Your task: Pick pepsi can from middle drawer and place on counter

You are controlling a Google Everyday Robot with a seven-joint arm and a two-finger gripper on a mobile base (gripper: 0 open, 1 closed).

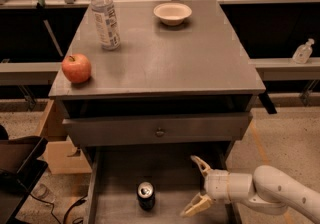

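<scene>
The pepsi can (pixel 146 195) stands upright on the floor of the open middle drawer (pixel 115 178), near its middle, its silver top facing up. My gripper (pixel 195 187) is open, low over the drawer to the right of the can, its two pale fingers spread and pointing left toward it, with a gap between the fingers and the can. The white arm reaches in from the lower right. The grey counter (pixel 165 63) lies above the drawers.
On the counter stand a clear water bottle (pixel 105 17) at the back left, a red apple (pixel 76 68) at the front left and a white bowl (pixel 172 13) at the back. The upper drawer front with a knob (pixel 159 131) overhangs the open drawer. Cardboard boxes (pixel 55 140) sit at left.
</scene>
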